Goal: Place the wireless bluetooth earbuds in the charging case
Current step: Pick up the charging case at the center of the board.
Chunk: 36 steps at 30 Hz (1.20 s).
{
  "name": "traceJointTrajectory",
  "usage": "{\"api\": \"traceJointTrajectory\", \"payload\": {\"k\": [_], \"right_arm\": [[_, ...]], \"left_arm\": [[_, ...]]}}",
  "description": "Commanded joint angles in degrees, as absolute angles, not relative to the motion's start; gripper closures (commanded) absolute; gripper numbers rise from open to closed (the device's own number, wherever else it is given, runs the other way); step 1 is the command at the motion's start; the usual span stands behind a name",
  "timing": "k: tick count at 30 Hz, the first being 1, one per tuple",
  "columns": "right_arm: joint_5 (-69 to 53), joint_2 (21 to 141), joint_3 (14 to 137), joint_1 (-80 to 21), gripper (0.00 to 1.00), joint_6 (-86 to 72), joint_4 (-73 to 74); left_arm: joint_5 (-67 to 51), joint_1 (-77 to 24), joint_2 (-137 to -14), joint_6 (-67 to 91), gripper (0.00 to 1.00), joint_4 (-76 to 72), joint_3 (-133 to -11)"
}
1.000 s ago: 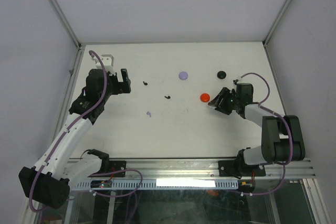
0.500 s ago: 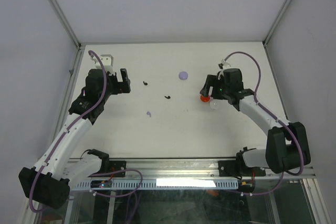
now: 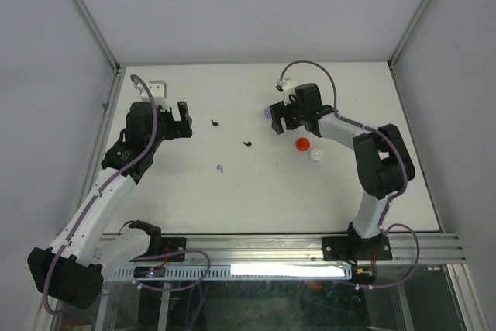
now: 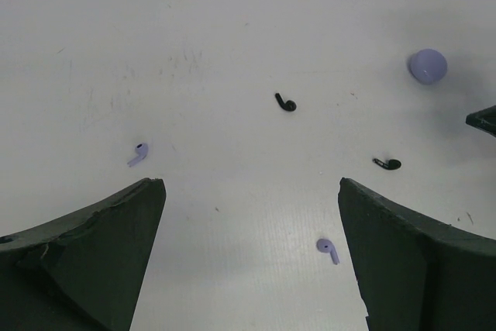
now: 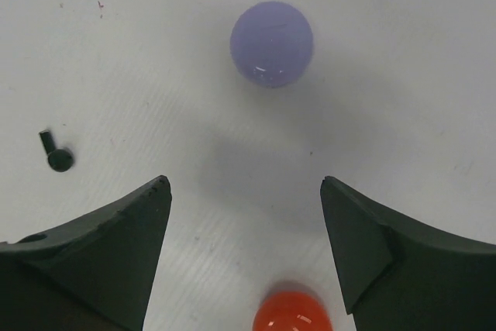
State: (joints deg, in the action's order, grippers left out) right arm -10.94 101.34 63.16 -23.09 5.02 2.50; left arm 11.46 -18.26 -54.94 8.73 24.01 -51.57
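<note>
My right tool (image 5: 244, 184) stood apart, empty, below the lilac case (image 5: 271, 43) at frame top; my left tool (image 4: 252, 184) gaped too.

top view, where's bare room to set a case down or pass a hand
Widest bare stretch: the near part of the table, between the lilac earbud, the white case and the arm bases. The far strip behind the black earbuds is also bare. Crowded: around the right gripper, with the lilac case and red case close by.
</note>
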Motion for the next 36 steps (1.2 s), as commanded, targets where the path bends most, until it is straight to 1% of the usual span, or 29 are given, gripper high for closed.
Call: {"api": "traceJointTrajectory", "payload": {"k": [1, 6, 12, 17, 20, 24, 30, 33, 36], "right_arm": [[-11.36, 106.11, 69.47, -23.27, 0.19, 14.83, -1.82], [-13.48, 112.93, 73.73, -23.15, 0.19, 18.15, -2.69], [-16.42, 118.46, 80.51, -23.09, 0.22, 20.60, -0.18], [-17.32, 121.91, 85.74, -22.80, 0.26, 21.53, 5.37], [-17.70, 123.15, 87.63, -22.83, 0.29, 21.85, 7.68], [-18.11, 124.18, 89.30, -22.82, 0.31, 22.03, 9.21], [-17.61, 125.75, 91.74, -22.90, 0.41, 22.15, 11.91], [-17.58, 124.32, 89.98, -23.06, 0.48, 22.02, 11.45], [-17.42, 121.22, 86.88, -23.80, 0.57, 21.36, 10.19]], "left_arm": [[11.32, -17.52, -54.26, 7.02, 0.01, 21.19, -51.06], [10.51, -17.19, -55.14, 6.96, 0.01, 21.15, -51.19], [10.36, -16.88, -55.84, 6.89, 0.01, 21.06, -51.09], [9.69, -16.78, -56.46, 6.99, 0.01, 21.01, -51.14], [9.51, -16.80, -56.60, 7.03, 0.01, 21.01, -51.11], [8.77, -16.79, -56.86, 7.01, 0.01, 21.00, -51.18], [7.94, -16.79, -56.63, 7.20, 0.01, 21.01, -51.19], [7.66, -16.79, -56.51, 7.35, 0.01, 21.01, -51.17], [6.27, -16.79, -56.75, 7.80, 0.01, 21.01, -51.42]]}}
